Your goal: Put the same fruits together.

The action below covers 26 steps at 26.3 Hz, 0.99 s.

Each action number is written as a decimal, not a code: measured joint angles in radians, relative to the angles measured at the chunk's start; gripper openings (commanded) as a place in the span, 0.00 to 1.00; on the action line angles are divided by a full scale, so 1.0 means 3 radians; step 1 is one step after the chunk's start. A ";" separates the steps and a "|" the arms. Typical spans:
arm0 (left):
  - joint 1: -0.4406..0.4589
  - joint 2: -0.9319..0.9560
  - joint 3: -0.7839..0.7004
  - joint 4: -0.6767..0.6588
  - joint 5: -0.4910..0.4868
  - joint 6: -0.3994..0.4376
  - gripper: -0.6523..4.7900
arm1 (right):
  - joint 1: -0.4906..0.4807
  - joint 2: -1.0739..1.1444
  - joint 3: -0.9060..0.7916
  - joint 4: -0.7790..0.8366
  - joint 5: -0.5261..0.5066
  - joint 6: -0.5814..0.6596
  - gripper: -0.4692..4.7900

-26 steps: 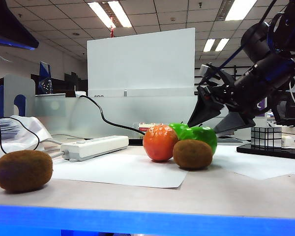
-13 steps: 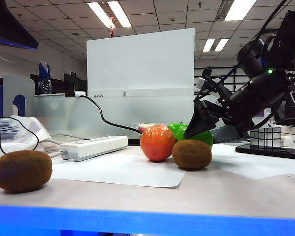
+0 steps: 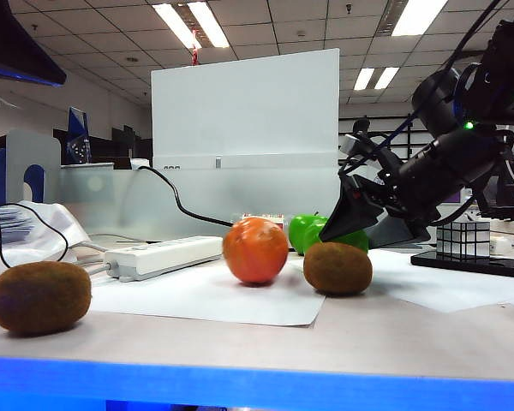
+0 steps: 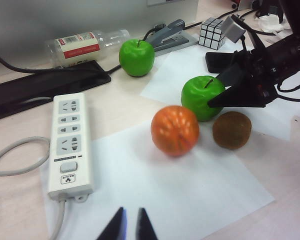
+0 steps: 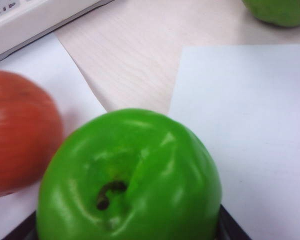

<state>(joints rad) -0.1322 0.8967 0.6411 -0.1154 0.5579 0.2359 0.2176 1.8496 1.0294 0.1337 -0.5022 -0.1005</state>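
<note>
Exterior view first, working from the front of the table outward. The near kiwi (image 3: 40, 297) lies alone, well apart from the orange-red fruit (image 3: 256, 250) and on its left side. The left gripper (image 4: 130, 227) hangs nearer than that fruit, over the white paper, with its fingers almost together and nothing between them. Leave it there.

The second kiwi (image 3: 337, 268) sits just to the right of the orange-red fruit, with a clear gap between them. Right behind that pair is the apple you are after (image 4: 200, 97). The right gripper (image 4: 215, 97) reaches it from the right, with its jaws apart and one to each side of the apple. I cannot tell whether the pads already bear on the skin.

The step in hand looks to be the pick of this apple. Squeeze slowly and evenly across its widest part, since a glossy round skin will likely squirt out of a high or lopsided pinch. Lift straight up before you travel. The kiwi and the orange-red fruit are both close enough to be knocked and sent rolling.

The other apple (image 4: 136, 57) stands well beyond the orange-red fruit, so carry yours there and set it down just beside it. The mirrored cube (image 4: 211, 33) farther back is no part of this.
</note>
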 measured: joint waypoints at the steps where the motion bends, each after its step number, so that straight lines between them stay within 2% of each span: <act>1: 0.0000 0.0000 0.0000 0.0000 0.0001 0.0001 0.20 | 0.0000 0.0003 0.0000 0.0006 -0.0005 -0.0003 0.30; 6: 0.0000 0.0000 0.0000 -0.0001 0.0001 0.0000 0.20 | 0.0000 0.0014 -0.0003 0.0061 -0.0019 -0.0005 0.07; 13: 0.0000 0.0000 0.0000 -0.0003 0.0001 -0.0001 0.20 | 0.0003 0.0025 0.0033 0.0197 -0.0001 -0.0005 0.08; 21: 0.0000 0.0000 0.0000 -0.0014 0.0001 -0.0001 0.20 | -0.0006 0.0034 0.0440 0.0259 0.0231 -0.0006 0.08; 26: 0.0000 0.0000 0.0001 -0.0032 0.0001 -0.0001 0.20 | -0.0120 0.0098 0.0689 0.0276 0.0329 -0.0018 0.08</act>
<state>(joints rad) -0.1322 0.8967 0.6415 -0.1249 0.5583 0.2356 0.1818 1.8790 1.2362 0.2165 -0.4034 -0.1059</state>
